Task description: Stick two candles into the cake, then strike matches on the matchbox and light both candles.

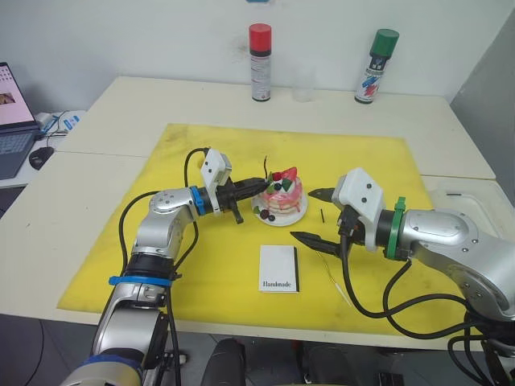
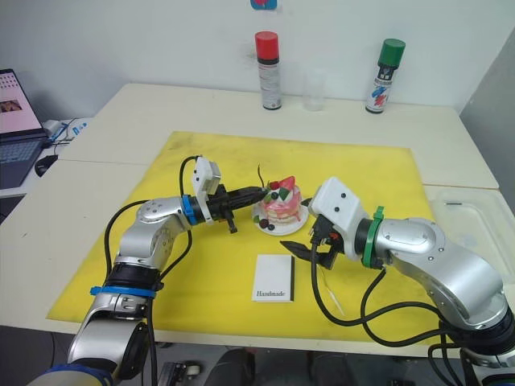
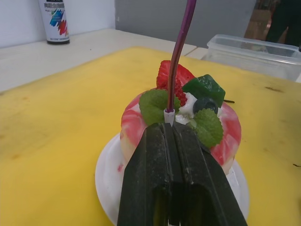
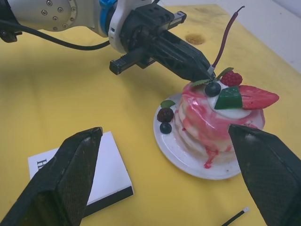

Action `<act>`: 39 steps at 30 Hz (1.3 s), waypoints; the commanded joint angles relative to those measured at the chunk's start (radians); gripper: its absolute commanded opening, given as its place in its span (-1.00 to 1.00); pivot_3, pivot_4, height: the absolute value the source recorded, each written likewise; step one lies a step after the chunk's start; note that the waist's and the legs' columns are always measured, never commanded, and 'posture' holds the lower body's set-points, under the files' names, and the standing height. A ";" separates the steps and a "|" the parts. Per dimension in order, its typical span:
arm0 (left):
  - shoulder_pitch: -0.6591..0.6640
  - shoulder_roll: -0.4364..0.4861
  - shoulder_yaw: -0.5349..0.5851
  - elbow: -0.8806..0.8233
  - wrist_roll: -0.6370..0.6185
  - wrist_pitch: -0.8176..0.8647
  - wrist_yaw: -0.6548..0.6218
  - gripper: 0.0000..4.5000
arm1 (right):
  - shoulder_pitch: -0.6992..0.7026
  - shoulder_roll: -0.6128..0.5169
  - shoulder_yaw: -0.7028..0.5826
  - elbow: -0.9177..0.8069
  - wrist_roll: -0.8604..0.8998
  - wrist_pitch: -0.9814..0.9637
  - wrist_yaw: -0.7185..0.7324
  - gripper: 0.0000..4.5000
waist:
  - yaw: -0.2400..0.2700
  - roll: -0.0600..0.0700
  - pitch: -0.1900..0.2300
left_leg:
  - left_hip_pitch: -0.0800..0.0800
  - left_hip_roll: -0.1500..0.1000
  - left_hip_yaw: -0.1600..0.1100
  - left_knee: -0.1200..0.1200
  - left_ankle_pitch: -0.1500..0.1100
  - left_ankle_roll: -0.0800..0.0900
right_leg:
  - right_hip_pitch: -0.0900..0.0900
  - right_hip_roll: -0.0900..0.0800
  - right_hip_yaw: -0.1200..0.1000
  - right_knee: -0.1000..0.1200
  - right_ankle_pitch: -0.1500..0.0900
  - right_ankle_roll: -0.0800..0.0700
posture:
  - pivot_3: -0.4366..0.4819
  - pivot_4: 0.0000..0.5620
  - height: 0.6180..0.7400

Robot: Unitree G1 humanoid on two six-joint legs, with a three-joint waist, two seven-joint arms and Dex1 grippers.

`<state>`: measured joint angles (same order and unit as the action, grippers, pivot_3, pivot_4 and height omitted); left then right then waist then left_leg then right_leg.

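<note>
While gripper [image 3: 173, 127] pinches candle [image 3: 178, 52].

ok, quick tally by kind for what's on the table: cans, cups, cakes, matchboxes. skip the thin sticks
spray cans: 2 (one with a red cap, one with a green cap)
clear cup: 1
cake: 1
matchbox: 1
total: 5
</note>
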<state>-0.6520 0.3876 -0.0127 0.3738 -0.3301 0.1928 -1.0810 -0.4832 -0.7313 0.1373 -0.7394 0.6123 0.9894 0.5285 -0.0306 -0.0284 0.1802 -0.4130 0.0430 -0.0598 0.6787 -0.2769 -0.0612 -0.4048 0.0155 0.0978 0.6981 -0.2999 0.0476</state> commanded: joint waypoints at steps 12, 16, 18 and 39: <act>-0.048 0.036 0.040 -0.009 -0.014 0.016 0.008 0.42 | 0.001 0.013 -0.040 -0.023 0.000 -0.007 -0.015 1.00 | 0.000 0.000 0.000 | 0.000 0.000 0.000 0.000 0.000 0.000 | 0.000 0.000 0.000 0.000 0.000 0.000 | -0.05 -0.47 0.74; -0.059 0.051 0.050 -0.019 -0.024 0.025 0.010 0.95 | 0.002 0.026 -0.039 -0.020 -0.004 -0.012 -0.022 1.00 | -0.001 0.000 0.000 | 0.000 0.000 0.000 0.000 0.000 0.000 | 0.000 0.000 0.000 0.000 0.000 0.000 | -0.05 -0.47 0.74; -0.059 0.061 0.050 -0.036 -0.029 0.030 0.002 0.98 | 0.003 0.033 -0.041 -0.021 -0.007 -0.015 -0.025 1.00 | -0.001 0.000 0.000 | 0.000 0.000 0.000 0.000 0.000 0.000 | 0.000 0.000 0.000 0.000 0.000 0.000 | -0.05 -0.47 0.74; 0.174 0.344 -0.071 -0.572 -0.219 0.199 -0.401 0.98 | 0.558 -0.214 -0.297 -0.271 0.001 -0.034 0.029 1.00 | 0.002 0.001 0.000 | 0.000 0.001 0.000 0.000 0.000 0.000 | 0.001 0.000 0.000 -0.001 -0.001 -0.001 | -0.05 -0.47 0.74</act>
<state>-0.4817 0.7389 -0.0818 -0.1592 -0.5225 0.4076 -1.4747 0.0612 -0.9398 -0.1652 -0.9735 0.6562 0.9965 0.5747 -0.0283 -0.0275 0.1806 -0.4127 0.0439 -0.0594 0.6784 -0.2768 -0.0610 -0.4040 0.0162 0.0978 0.6977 -0.3008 0.0471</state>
